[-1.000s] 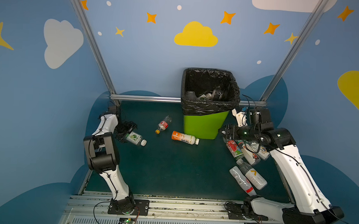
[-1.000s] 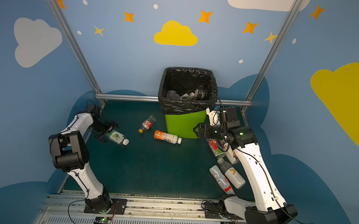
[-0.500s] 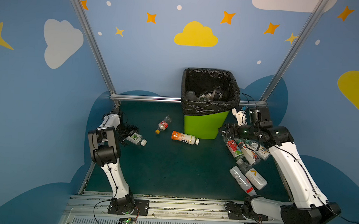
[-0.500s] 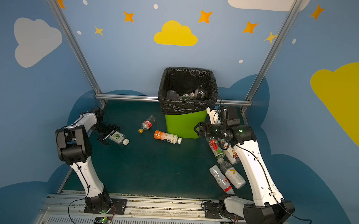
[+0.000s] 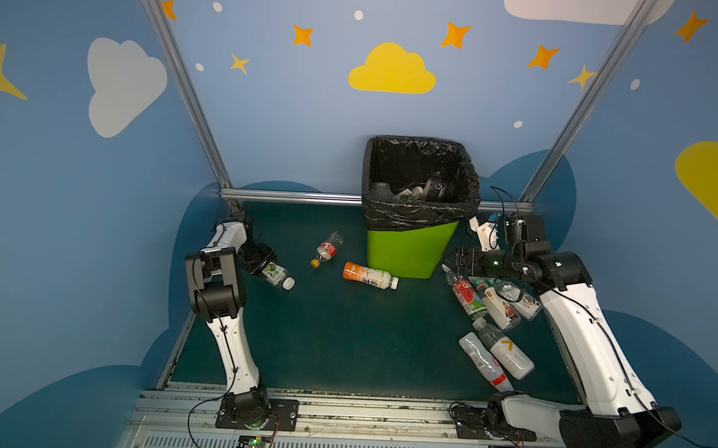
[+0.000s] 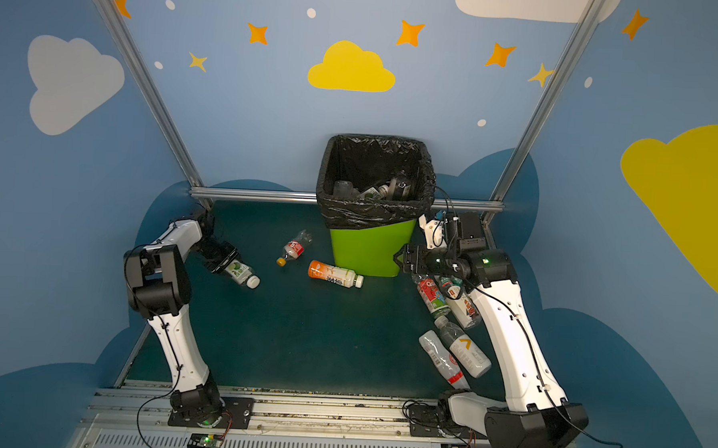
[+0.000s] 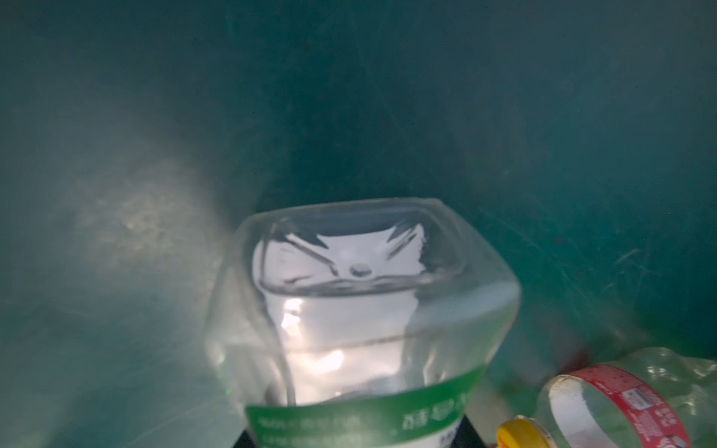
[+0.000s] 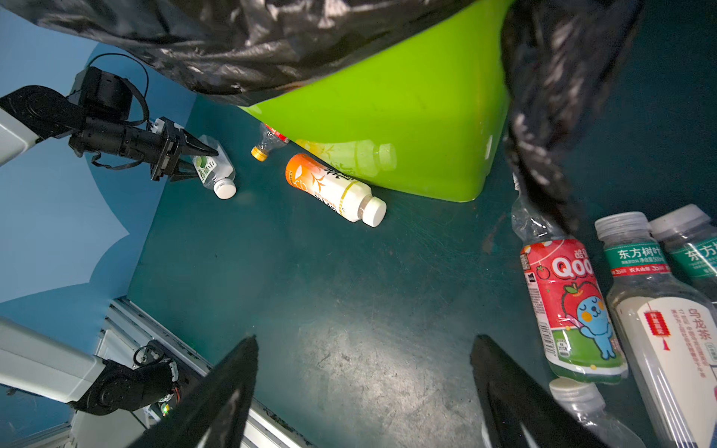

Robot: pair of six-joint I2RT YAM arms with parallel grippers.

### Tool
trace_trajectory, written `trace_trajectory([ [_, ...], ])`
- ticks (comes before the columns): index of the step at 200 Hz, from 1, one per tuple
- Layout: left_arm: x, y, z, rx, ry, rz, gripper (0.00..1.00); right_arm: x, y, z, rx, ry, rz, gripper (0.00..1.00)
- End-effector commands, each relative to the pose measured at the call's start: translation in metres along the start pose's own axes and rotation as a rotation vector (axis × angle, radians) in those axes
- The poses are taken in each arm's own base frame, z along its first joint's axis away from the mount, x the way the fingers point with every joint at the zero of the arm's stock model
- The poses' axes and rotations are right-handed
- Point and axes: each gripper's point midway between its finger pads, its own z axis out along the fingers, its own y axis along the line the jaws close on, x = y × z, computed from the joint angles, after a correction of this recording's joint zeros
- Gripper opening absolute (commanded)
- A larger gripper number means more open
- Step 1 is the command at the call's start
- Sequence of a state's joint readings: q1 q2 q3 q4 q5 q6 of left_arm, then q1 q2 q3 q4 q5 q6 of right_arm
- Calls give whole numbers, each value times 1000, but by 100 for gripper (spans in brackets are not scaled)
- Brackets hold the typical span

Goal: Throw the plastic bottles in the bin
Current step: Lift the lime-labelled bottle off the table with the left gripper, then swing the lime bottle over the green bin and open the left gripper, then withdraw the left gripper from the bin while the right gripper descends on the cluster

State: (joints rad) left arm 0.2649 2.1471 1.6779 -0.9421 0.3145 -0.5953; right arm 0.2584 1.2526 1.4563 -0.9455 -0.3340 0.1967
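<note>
The left gripper (image 5: 261, 259) is clamped on the base end of the green-label bottle (image 5: 279, 274), at the left of the floor (image 5: 344, 336), cap pointing away from the jaws. The bin (image 5: 408, 252) stands well apart to the right. The right gripper (image 5: 457, 258) holds its jaws apart beside it.

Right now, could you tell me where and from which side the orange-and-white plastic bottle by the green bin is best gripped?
Probably across the middle of its body, from straight above, jaws spanning its width. The orange-and-white plastic bottle lies flat on its side with its top unobstructed, but the lime-green bin stands close behind, crowding that side.
</note>
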Motion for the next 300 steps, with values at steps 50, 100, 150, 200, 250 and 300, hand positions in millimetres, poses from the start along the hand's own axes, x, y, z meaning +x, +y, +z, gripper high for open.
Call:
trace_trajectory([
  [50, 7, -5, -21, 6, -29, 51, 46, -5, -2, -5, 0, 0, -2, 87],
  [100, 32, -27, -111, 183, -182, 123, 45, -5, -4, -3, 7, 3, 21, 87],
  [150, 110, -116, -258, 589, -394, 343, 47, -9, -5, -2, 13, 11, 31, 87],
  [200, 205, -303, -394, 1063, -640, 704, 54, -22, 12, -3, -63, 25, 52, 87],
  [250, 231, -365, -377, 1230, -555, 674, 100, -8, 11, -12, -51, 42, 57, 87],
  [300, 283, -251, -429, 942, -757, 893, 100, -1, 2, -29, 14, -38, 39, 87],
])
